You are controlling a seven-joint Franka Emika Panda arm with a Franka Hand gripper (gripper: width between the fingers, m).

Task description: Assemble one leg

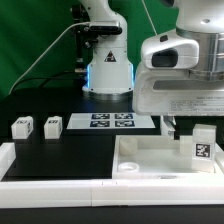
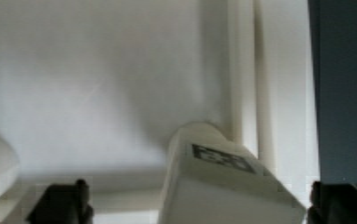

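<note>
A white leg (image 1: 201, 148) with a black-and-white marker stands upright in the white tray-like tabletop (image 1: 150, 160) near the corner at the exterior view's right. My gripper (image 1: 188, 130) hangs just above it. In the wrist view the leg (image 2: 225, 170) sits between the two dark fingers (image 2: 59, 202), and there is a gap on each side, so the gripper (image 2: 201, 205) is open and astride the leg. The tabletop's inner surface (image 2: 104, 90) fills the left part of that view. Two more legs (image 1: 21, 127) (image 1: 52, 125) lie on the black table at the exterior view's left.
The marker board (image 1: 112, 121) lies at the back middle, in front of the robot base (image 1: 108, 70). A round socket (image 1: 128, 168) sits in the tabletop's near left corner. A white raised border (image 1: 60, 185) runs along the table's front.
</note>
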